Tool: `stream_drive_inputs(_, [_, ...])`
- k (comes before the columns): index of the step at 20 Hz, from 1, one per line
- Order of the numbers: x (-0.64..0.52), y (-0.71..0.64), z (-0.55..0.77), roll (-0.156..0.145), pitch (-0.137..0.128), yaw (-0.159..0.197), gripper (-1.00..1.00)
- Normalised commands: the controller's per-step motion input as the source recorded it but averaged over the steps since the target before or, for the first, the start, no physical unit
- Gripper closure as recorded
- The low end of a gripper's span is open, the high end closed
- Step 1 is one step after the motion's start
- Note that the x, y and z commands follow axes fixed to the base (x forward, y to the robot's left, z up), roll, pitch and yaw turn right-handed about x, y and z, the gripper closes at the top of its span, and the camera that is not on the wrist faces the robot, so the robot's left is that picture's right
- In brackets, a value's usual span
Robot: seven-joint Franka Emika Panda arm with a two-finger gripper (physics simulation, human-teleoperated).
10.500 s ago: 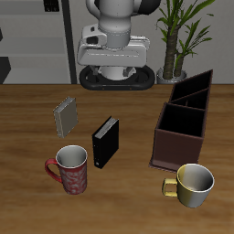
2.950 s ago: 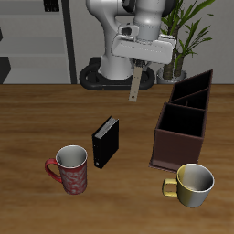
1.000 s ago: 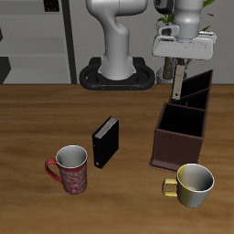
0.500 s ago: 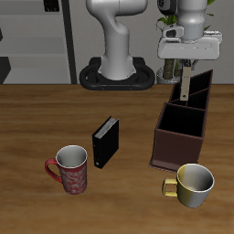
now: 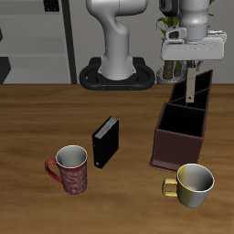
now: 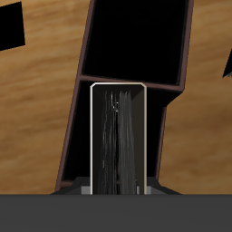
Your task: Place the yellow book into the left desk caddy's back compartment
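The gripper (image 5: 191, 64) is closed on the yellow book (image 5: 190, 86), which hangs upright, clear of the tabletop (image 5: 37, 119), above the rear portion of the left desk caddy (image 5: 183, 123). In the wrist view the yellow book (image 6: 118, 136) appears edge-on over the caddy's dark compartments (image 6: 136, 41); which compartment lies directly beneath is uncertain. A black book (image 5: 106, 142), red mug (image 5: 71, 169) and yellow mug (image 5: 192, 185) stand nearer the front edge.

One camera stands in front of the table (image 5: 37, 119) and above it, facing back toward the robot's base. The other sits on the wrist, looking straight down from close above. Both views take in the caddy (image 5: 183, 123) (image 6: 136, 54) and the book (image 5: 190, 84) (image 6: 118, 136).
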Motion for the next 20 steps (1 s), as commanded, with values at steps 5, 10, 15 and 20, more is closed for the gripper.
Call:
stream_drive_inputs(5, [0.07,0.04,0.03,0.011,-0.006,0.001,1.00])
stream_drive_inputs(10, [0.08,0.11,-0.05,0.033,0.025,-0.024,1.00])
stream_drive_inputs(15, [0.04,0.22,-0.02,0.049,-0.012,-0.010,1.00])
stream_drive_inputs(20, [0.01,-0.04,-0.04,0.003,0.012,-0.023,1.00])
